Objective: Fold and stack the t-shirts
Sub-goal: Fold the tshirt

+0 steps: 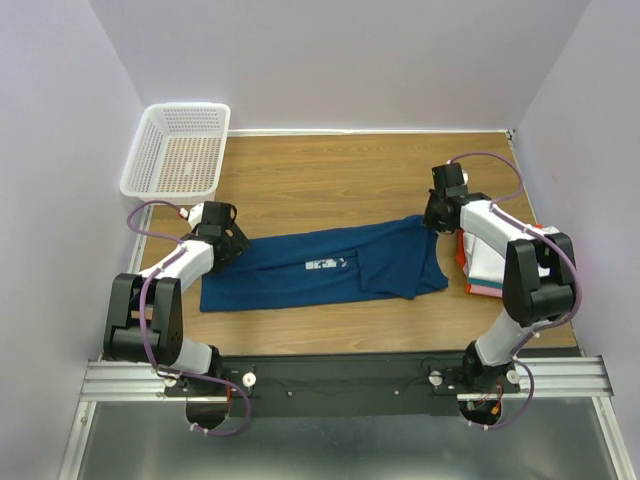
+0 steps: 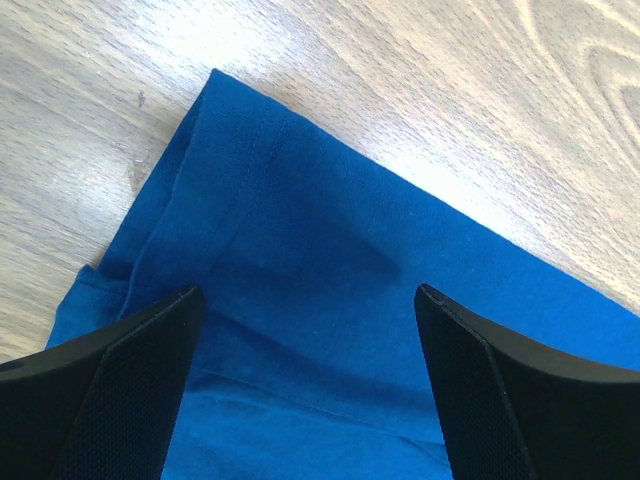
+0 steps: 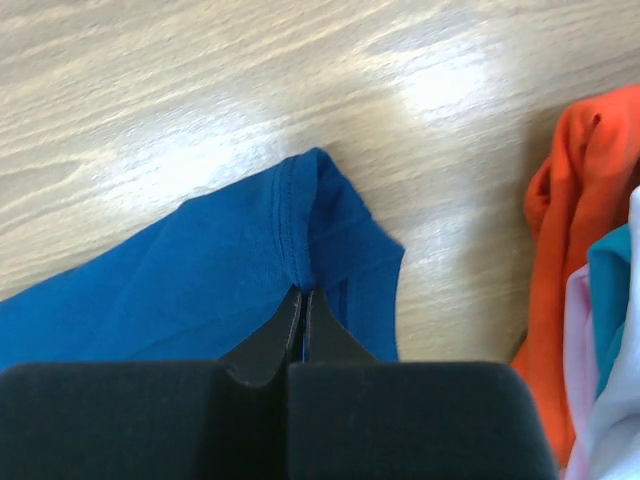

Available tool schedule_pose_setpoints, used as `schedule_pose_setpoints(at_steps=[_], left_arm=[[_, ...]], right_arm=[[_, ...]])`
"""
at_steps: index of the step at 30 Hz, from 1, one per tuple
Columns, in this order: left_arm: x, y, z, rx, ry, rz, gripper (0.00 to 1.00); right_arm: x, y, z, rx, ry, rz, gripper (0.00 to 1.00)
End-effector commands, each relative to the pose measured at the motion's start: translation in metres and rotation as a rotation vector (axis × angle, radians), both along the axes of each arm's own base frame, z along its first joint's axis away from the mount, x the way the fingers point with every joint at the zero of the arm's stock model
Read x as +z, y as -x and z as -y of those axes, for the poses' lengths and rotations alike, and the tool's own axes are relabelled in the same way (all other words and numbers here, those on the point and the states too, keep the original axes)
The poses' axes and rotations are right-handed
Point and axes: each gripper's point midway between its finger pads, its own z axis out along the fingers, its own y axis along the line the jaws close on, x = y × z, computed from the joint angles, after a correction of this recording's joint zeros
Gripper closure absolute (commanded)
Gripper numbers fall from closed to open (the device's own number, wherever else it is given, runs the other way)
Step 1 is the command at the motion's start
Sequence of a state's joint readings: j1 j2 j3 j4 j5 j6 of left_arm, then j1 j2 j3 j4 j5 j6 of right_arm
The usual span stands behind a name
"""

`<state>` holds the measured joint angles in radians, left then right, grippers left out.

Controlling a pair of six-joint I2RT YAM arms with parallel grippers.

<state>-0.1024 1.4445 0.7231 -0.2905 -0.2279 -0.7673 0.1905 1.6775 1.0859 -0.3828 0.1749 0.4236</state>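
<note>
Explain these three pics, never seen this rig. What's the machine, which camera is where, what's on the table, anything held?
Two robot arms are bolted at the table's near edge, each ending in a two-finger gripper. The wide picture comes from a fixed camera above and behind them. The two close-ups come from a camera on each wrist, looking past that arm's own fingers. On the wooden table lies a blue t-shirt in a long strip, with a pile of folded shirts at its right and a white mesh basket at the far left corner. The right gripper is pinched shut on the shirt's edge. The left gripper is open over the other end, holding nothing.
</note>
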Motion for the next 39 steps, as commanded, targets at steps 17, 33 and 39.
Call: schedule_pose_setpoints(at_steps=[17,33,39], left_arm=[[0.064,-0.014,0.008,-0.047,0.051,0.165,0.06],[0.068,-0.011,0.069,-0.342,0.183,0.367,0.05],[0.033,-0.008,0.083,-0.404,0.190,0.249,0.05]], right_arm=[[0.072,0.045,-0.065,0.215,-0.264,0.117,0.00],[-0.025,0.133,-0.094,0.107,-0.327,-0.096,0.00],[-0.052,0.097,-0.084,0.065,-0.217,-0.133,0.00]])
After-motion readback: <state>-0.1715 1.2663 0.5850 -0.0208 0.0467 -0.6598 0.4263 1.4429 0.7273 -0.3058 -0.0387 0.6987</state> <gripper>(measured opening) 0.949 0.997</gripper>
